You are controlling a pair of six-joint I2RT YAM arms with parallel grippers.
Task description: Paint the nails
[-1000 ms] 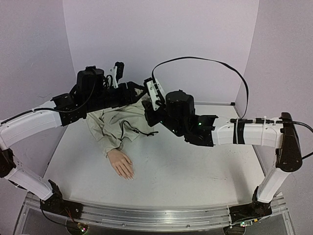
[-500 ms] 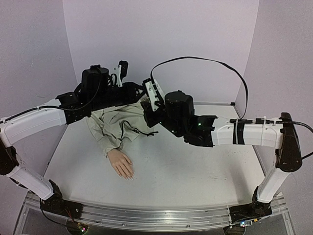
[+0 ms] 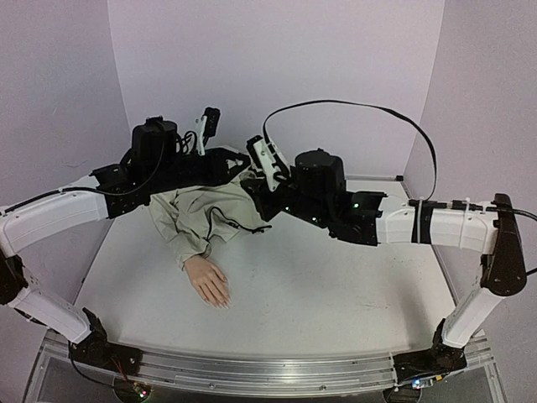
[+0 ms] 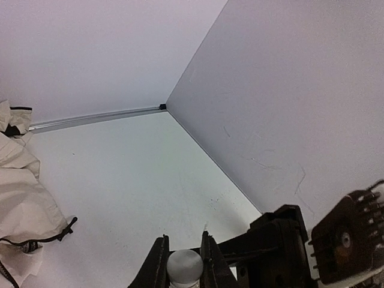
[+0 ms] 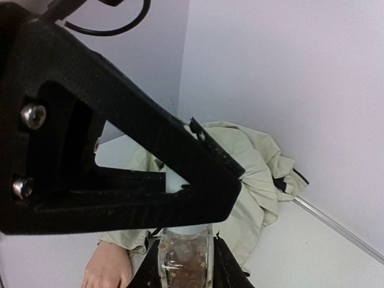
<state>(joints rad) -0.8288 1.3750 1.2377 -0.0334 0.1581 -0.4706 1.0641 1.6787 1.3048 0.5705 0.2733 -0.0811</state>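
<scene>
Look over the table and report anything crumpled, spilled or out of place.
The jacket lies crumpled in a heap at the far left, its sleeve trailing to the hand. No spill shows on the table. Right pincer grips the bottle, left pincer its cap.

The top camera hangs high behind the robot, looking down and forward over the table [image 3: 336, 294] to the back wall [image 3: 277, 75]. The left wrist camera sits close behind the left pincer [image 4: 183, 249], facing the table's far right corner. The right wrist camera peers along the right pincer [image 5: 185, 258], the left arm [image 5: 90, 150] crowding it. All three catch the jacket [image 3: 201, 214]; both wrist views share the cap [image 4: 184, 267] of the bottle [image 5: 183, 264].
</scene>
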